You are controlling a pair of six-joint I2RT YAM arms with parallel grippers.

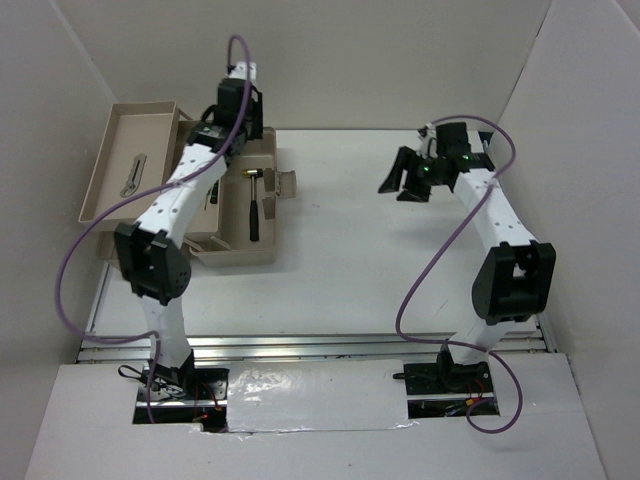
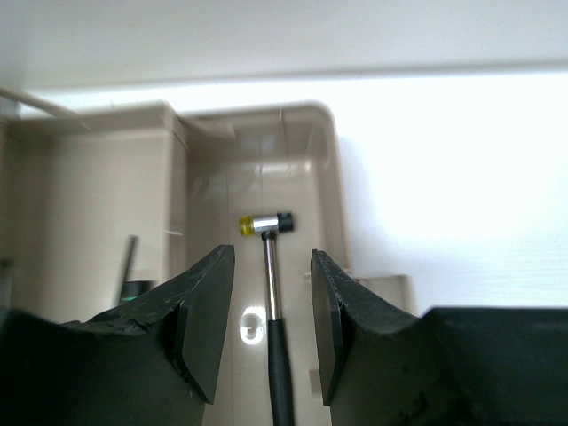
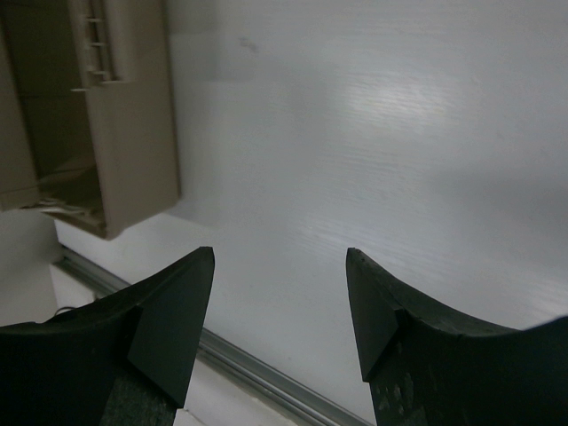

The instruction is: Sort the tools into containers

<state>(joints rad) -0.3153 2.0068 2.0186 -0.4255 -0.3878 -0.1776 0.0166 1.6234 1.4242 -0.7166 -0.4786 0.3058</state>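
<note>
**Mallet lies in the box, both grippers empty**

The mallet (image 2: pixel 272 293) lies flat on the floor of the toolbox base (image 1: pixel 238 255), left of centre in the overhead view. Its head, with one yellow end, a silver middle and a black end, sits toward the top of the frame. The metal shaft and black handle run down toward the bottom.

In the left wrist view the left gripper (image 2: pixel 271 257) hangs above the mallet with its jaws apart – the shaft shows in the gap between them, and neither finger touches it. It grasps nothing.

In the compartment at the left of that view stands a dark shaft with a bit of green, a green-handled tool (image 2: pixel 135 286) that is mostly hidden behind the finger.

A silver wrench (image 1: pixel 130 175) lies alone in the shallow tray (image 1: pixel 140 125) at the upper left of the overhead frame, just beside the base.

The right gripper (image 1: pixel 405 183) sits at the upper right, well apart from the toolbox, over the white table (image 1: pixel 340 250) – its jaws are spread and it holds nothing.
</note>
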